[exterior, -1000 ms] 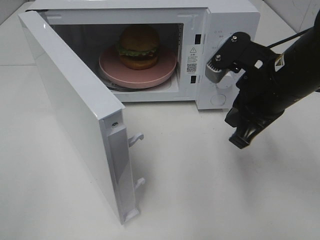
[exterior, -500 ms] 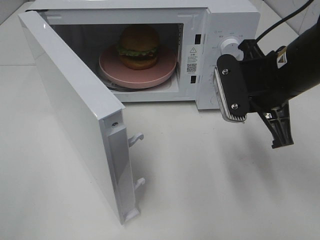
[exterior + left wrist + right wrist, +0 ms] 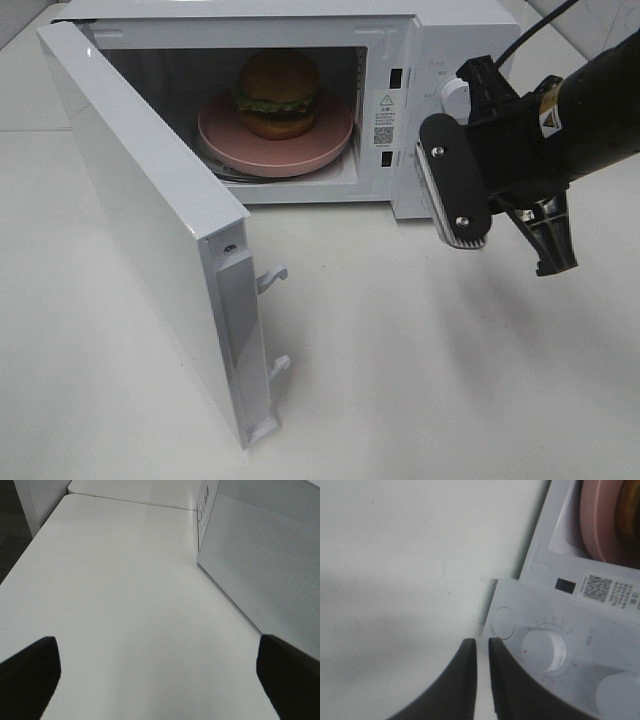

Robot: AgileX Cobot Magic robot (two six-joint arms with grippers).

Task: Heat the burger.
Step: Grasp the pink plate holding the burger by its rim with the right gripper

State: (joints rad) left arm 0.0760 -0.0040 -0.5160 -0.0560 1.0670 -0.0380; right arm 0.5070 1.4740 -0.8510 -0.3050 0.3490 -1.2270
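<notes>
A warning-triangle sticker (image 3: 386,101) and a QR label (image 3: 597,587) sit on the microwave (image 3: 470,40) frame, their print too small to read. Inside, the burger (image 3: 278,92) stands on a pink plate (image 3: 225,135) behind the wide-open door (image 3: 140,220). Only the wrist views show the right fingers (image 3: 467,680) a narrow slit apart, empty, by the dial (image 3: 543,651), and the left fingers (image 3: 30,670) spread wide over the tabletop (image 3: 125,580).

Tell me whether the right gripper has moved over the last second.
Yes. In the high view the right gripper has shifted slightly leftward and up, by the microwave's dial; the microwave itself stayed put.
</notes>
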